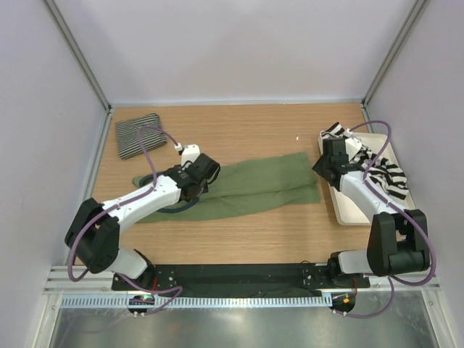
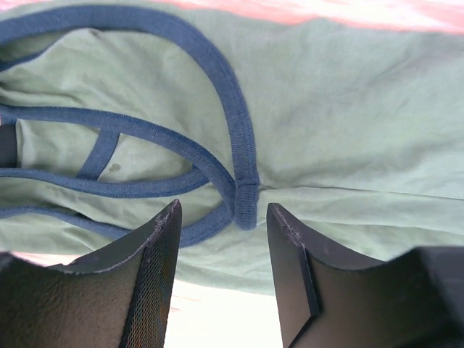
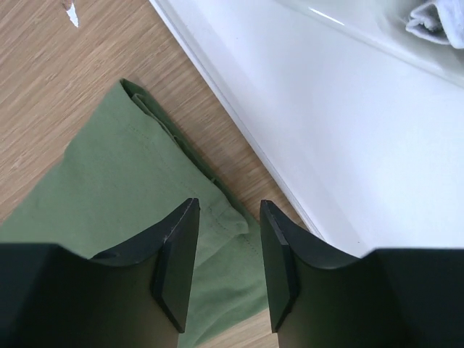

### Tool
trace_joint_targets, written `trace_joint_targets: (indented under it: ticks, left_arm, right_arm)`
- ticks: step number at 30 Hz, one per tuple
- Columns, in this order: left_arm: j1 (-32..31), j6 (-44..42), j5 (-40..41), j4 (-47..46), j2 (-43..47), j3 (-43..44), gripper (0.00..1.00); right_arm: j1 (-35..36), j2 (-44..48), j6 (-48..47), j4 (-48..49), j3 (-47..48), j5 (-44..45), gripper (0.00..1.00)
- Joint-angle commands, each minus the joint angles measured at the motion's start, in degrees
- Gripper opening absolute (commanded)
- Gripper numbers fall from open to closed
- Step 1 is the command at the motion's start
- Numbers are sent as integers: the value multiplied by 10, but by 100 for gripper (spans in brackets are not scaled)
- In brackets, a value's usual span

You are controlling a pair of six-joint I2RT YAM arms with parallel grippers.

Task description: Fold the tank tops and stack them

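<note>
The olive green tank top (image 1: 268, 185) lies stretched lengthwise across the middle of the table, folded along its length. My left gripper (image 1: 209, 172) hovers over its strap end. In the left wrist view it is open (image 2: 223, 217) just above the blue-trimmed straps (image 2: 243, 167), holding nothing. My right gripper (image 1: 324, 167) is over the hem end beside the tray. Its jaws are open (image 3: 228, 210) above the hem corner (image 3: 232, 221), with nothing between them. The pinstriped tank top (image 1: 138, 136) lies folded at the back left. The broad-striped tank top (image 1: 380, 165) is crumpled on the tray.
The cream rectangular tray (image 1: 349, 212) sits at the right side of the table, and its white rim (image 3: 290, 123) runs close to the green hem. Frame posts and pale walls enclose the table on three sides. A small white scrap (image 1: 297, 138) lies behind the green top.
</note>
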State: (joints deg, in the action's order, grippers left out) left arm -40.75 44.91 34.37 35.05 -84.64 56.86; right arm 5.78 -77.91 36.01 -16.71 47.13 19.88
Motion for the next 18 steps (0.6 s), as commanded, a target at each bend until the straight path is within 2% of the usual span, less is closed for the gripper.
trace_joint_targets:
  ticks: [1, 5, 11, 13, 14, 18]
  left_arm:
    - [-1, 13, 4, -5, 25, 4, 52]
    - [10, 17, -41, -26, -5, 12, 50]
    - [45, 19, -97, -68, -39, 2, 45]
    - [47, 18, -97, -71, -50, 1, 40]
    - [47, 18, -95, -72, -54, -3, 35]
    - [52, 20, -90, -74, -60, -26, 24]
  right_arm:
    - [3, -1, -25, 25, 14, 0, 44]
    - [3, -44, -24, 28, 22, -39, 32]
    - [3, -90, -20, 25, 21, -60, 28]
    - [3, -93, -20, 19, 13, -49, 24]
    - [4, -93, -22, 14, 9, -39, 19]
    - [3, -91, -23, -7, 7, -16, 6]
